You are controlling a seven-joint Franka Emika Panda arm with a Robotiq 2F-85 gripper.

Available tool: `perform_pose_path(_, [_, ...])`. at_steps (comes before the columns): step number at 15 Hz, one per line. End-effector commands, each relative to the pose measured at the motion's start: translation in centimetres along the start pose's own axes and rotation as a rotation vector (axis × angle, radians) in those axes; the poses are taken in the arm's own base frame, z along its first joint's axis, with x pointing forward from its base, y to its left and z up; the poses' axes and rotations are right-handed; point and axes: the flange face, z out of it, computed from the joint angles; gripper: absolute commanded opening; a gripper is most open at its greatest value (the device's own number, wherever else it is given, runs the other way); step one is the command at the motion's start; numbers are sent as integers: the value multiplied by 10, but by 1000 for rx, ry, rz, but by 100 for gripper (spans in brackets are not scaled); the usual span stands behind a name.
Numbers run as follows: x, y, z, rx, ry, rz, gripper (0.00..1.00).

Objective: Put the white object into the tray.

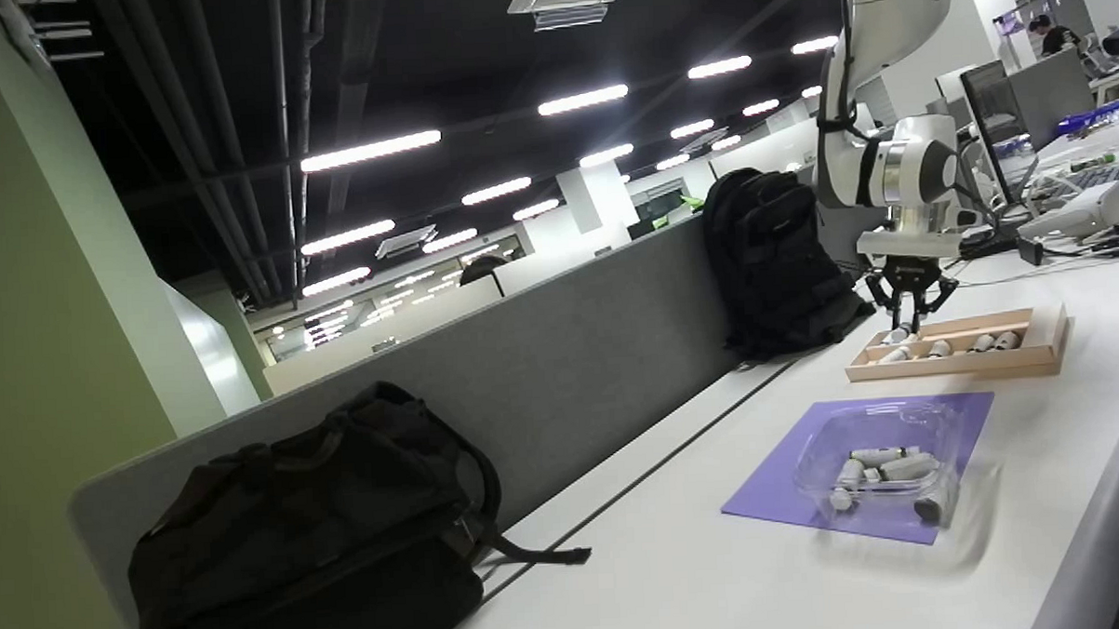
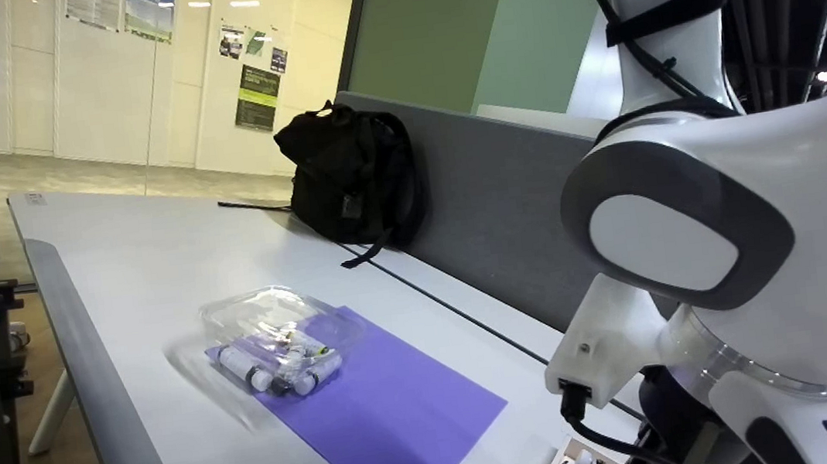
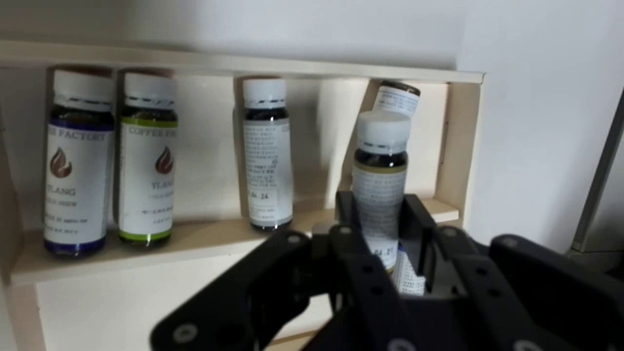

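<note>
White-capped bottle (image 3: pixel 381 180), wrist view: sits toward 3 o'clock from centre, pinched between the pads (image 3: pixel 417 214) of the gripper (image 3: pixel 379 219), with jaws closed on it. Seems past grasping; needs carry and release. Shows against a pale box (image 3: pixel 209 241), with three more bottles (image 3: pixel 148 180) toward 9 o'clock. Can't see its whole base past the gripper. Partly covers a dark-ended bottle (image 3: pixel 397 100) at 12 o'clock; can't place a label scrap (image 3: pixel 408 280) near 5 o'clock.

In an exterior view: hangs at the box (image 1: pixel 952 366), 9 o'clock end; too small to tell if lifted clear. Not yet in the clear tray (image 1: pixel 870 425), at 7 o'clock from the box on a purple sheet (image 1: pixel 775 488), with several bottles (image 1: pixel 907 468) inside.

In an exterior view: see clear tray (image 2: pixel 232 315) at 8 o'clock, box cut off at 5 o'clock, arm (image 2: pixel 735 187) in front. Can't single it out or confirm jaws.
</note>
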Motion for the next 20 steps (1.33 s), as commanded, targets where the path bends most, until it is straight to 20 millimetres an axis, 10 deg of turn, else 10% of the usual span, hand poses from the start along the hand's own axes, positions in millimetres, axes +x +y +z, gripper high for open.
perform_pose_path(1, [-4, -6, 9, 8, 0, 14, 7])
perform_pose_path(20, [4, 11, 22, -38, 7, 29, 7])
